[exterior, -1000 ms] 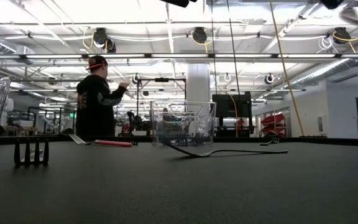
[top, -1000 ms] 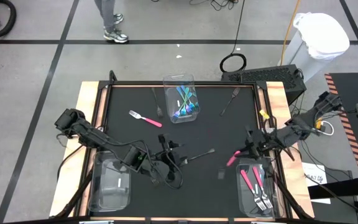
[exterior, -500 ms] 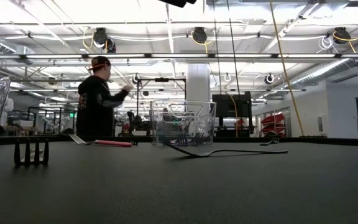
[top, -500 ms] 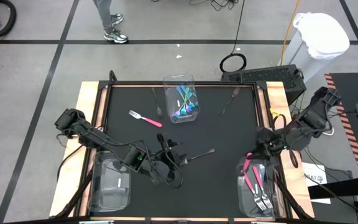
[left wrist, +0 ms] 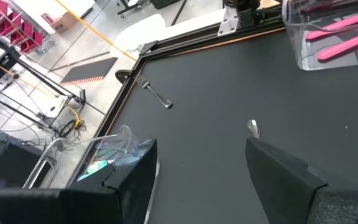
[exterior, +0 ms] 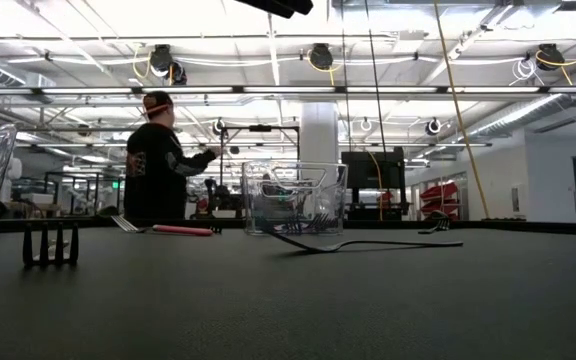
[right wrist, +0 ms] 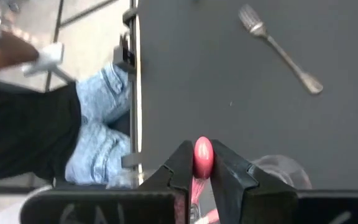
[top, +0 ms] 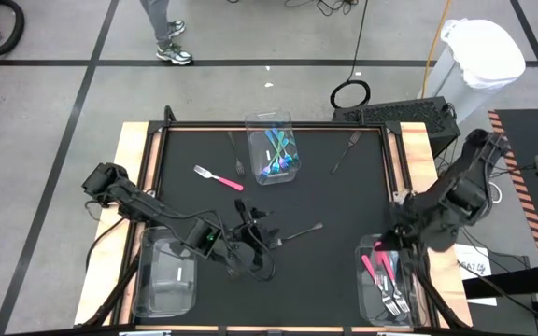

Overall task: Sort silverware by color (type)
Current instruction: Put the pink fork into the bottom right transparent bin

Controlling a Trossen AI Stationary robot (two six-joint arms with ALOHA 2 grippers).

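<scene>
A bin (top: 271,149) of utensils stands at the worktop's (top: 344,201) far edge, one fork (top: 218,177) to its left, another fork (top: 345,149) to its right. Bins sit at both near corners; the right bin (top: 386,280) holds forks.

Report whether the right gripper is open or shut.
Shut, on a pink fork. The right gripper's fingers pinch its handle, above the right bin.

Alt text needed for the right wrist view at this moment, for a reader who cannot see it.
The right pincer is shut on a pink-handled utensil, whose rounded handle end pokes up between the dark fingers. Beyond it, a silver fork lies on the black table, and a person in jeans stands past the table's edge.
</scene>
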